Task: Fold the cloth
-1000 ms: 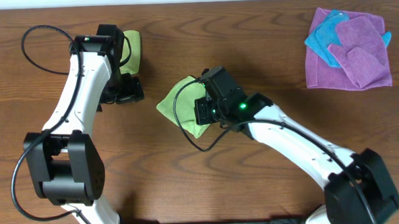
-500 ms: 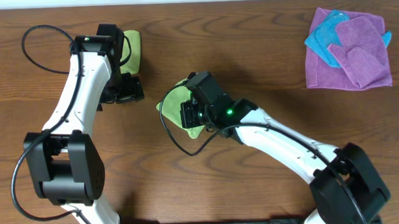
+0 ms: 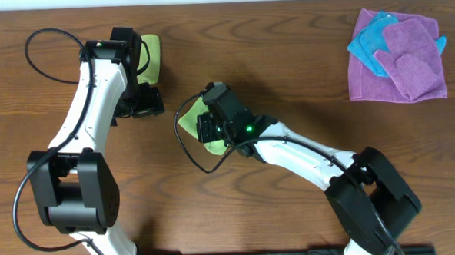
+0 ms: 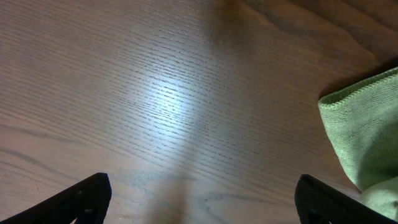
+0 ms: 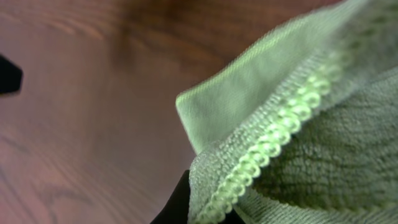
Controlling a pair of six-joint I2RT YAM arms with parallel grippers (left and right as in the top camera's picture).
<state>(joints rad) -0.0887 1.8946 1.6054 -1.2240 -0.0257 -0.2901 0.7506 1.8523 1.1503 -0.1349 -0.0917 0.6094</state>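
Note:
The yellow-green cloth (image 3: 187, 121) lies bunched at the table's middle, mostly hidden under my right gripper (image 3: 204, 125). The right wrist view shows that gripper (image 5: 211, 214) shut on the cloth (image 5: 298, 155). A stitched edge is pinched in the jaws and lifted off the wood, and a lower layer shows behind it. My left gripper (image 3: 140, 103) hovers to the cloth's left, apart from it. Its dark fingers (image 4: 90, 193) stand wide open over bare wood, with nothing between them. A green fabric edge (image 4: 367, 137) shows by its right finger. I cannot tell which green piece that is.
A paler green wad (image 3: 153, 54) lies at the back left, partly under the left arm. A purple cloth (image 3: 410, 69) with blue cloths (image 3: 370, 44) on it sits at the back right. The right arm (image 3: 313, 154) stretches across the table's front right.
My right gripper has moved left, carrying the cloth's edge with it, so less of the cloth shows. The left arm has not moved.

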